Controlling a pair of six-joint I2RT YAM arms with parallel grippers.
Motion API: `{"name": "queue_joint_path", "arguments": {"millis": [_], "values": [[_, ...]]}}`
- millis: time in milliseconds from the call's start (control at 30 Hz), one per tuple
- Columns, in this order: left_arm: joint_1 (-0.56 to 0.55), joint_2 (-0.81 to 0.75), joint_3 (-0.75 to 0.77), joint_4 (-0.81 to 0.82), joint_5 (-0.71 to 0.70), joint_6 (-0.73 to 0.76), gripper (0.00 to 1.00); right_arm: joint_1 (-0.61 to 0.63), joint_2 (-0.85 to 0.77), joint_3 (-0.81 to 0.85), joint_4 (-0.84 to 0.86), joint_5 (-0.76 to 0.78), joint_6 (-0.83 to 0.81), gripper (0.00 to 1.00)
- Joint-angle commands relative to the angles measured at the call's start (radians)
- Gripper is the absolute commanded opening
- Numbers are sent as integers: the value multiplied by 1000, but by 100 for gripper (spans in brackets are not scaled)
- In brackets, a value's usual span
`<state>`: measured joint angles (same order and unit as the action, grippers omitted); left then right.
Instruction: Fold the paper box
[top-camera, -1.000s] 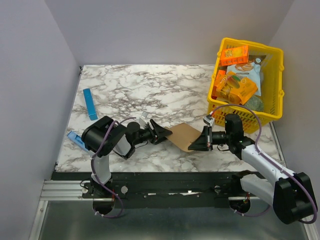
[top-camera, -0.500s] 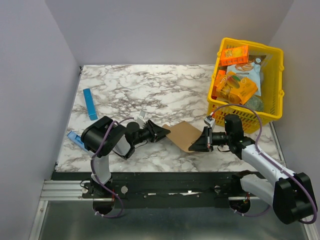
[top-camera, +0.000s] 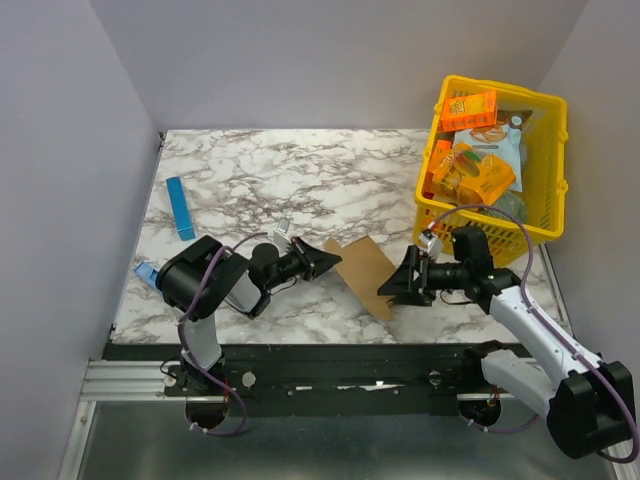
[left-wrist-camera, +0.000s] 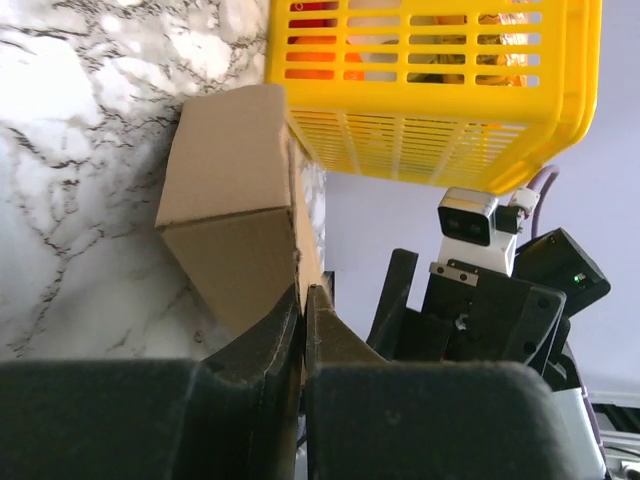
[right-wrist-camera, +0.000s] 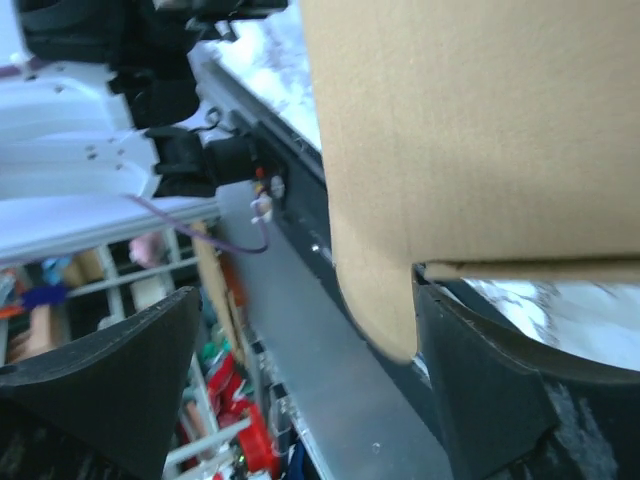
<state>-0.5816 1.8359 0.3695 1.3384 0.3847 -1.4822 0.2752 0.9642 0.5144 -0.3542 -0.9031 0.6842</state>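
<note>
Change against the earlier frames: right gripper from clamped on the cardboard to jaws wide apart; left gripper from spread to pinched; paper box swung round, its near corner now lower toward 6 o'clock.

Current state, left side: fingers pressed together on the near edge of one brown panel, seen in the left wrist view. Holding the paper box from its 9 o'clock side.

Current state, right side: jaws fully spread at 3 o'clock of the box, gripping nothing. Paper box standing in the gap between the fingers. Contact with either finger: cannot tell.

Location of the box: partly erected, one crease raised, held above the marble table near its front edge, at about 6 o'clock from the table centre, between the two grippers. Yellow basket at 2 o'clock of the box, near but apart. Blue bar well apart toward 9 o'clock.

Judged stage: handover of the hold from right to left, ahead of a fresh grasp for the next fold.

Risks from here:
- Slip or rotation of the box about the single pinch. Cause: thin bite on one edge only, no support on the opposite side.
- Crushing or a false crease. Cause: re-closing the right jaws across a panel instead of along a scored line.
- Spring-back of the raised panel to flat. Cause: tabs not yet locked.
- Snagging on the basket wall. Cause: swinging the right arm outward toward 2 o'clock.
</note>
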Motion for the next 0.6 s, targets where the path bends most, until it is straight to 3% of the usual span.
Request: {"name": "queue_joint_path", "arguments": {"millis": [0, 167, 267, 400, 567], "values": [[-12, -26, 17, 33, -26, 17, 8, -8, -57, 94, -282, 208, -169, 98], [-15, -62, 16, -27, -44, 33, 4, 63, -113, 264, -382, 418, -265, 98], [-18, -104, 20, -90, -56, 57, 3, 263, -85, 372, -411, 691, -272, 99], [-23, -150, 39, -198, -67, 102, 3, 513, 71, 470, -422, 1003, -230, 97], [-23, -165, 39, -225, -69, 108, 3, 705, 266, 552, -437, 1240, -207, 97]]}}
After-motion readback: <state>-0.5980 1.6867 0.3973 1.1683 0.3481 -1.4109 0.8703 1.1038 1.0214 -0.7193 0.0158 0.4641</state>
